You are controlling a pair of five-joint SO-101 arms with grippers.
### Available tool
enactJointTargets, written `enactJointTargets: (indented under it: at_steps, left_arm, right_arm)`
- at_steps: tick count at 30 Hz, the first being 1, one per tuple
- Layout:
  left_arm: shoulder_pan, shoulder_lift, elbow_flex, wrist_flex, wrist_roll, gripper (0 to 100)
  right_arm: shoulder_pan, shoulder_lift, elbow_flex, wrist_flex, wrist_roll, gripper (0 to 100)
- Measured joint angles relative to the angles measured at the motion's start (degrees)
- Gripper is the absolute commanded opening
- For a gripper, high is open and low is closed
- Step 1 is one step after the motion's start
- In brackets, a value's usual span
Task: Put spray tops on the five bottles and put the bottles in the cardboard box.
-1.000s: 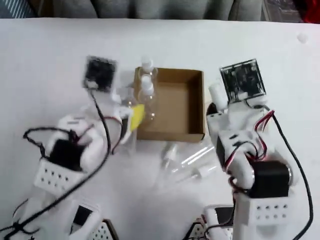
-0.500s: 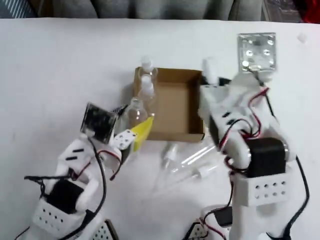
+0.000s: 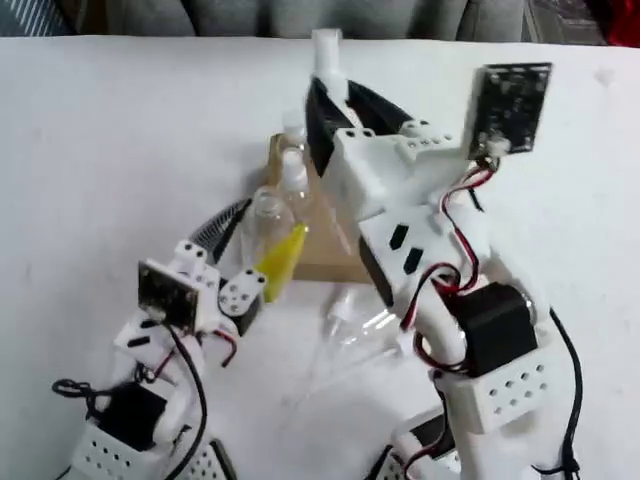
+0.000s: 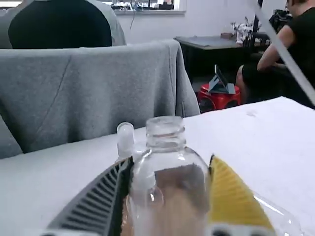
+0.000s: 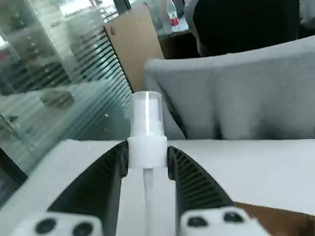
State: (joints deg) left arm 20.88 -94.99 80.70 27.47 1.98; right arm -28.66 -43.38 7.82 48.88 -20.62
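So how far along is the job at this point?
Done: two capped bottles appear to stand in the cardboard box. In hand: the left gripper holds an uncapped bottle beside the box, and the right gripper holds a spray top. Left: joining these, boxing that bottle, plus the loose clear pieces on the table; count unclear.

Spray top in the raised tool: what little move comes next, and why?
Probably carry the spray top in the right tool over to the bottle gripped by the left tool, tube above its neck: that bottle has no top yet.
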Motion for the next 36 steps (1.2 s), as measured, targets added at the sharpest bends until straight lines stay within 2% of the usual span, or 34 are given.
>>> enactJointTargets:
  at_steps: [5, 15, 20, 25, 30, 36]
  left_arm:
    - [-0.09, -6.24, 2.55, -0.44, 0.00, 2]
    - [-0.09, -8.53, 2.81, -0.53, 0.00, 2]
    - [-0.09, -8.70, 5.01, -0.53, -0.18, 2]
    - [0.00, -8.70, 5.45, -0.53, -0.18, 2]
    - [0.00, -8.70, 9.05, -5.89, -0.18, 2]
    - [-0.09, -8.70, 11.34, -9.85, -0.18, 2]
  right_arm:
    - [-2.46, -2.99, 4.57, -11.87, -3.08, 1.6]
    - [-2.90, -9.85, 28.04, -53.36, -3.43, 1.6]
    - [-2.99, -10.29, 29.80, -56.97, -3.43, 1.6]
    - [-6.77, -10.29, 30.68, -60.84, -3.43, 1.6]
    - [-9.41, -9.85, 32.79, -65.05, -3.43, 1.6]
    - [-9.23, -6.24, 36.13, -69.63, -3.43, 1.6]
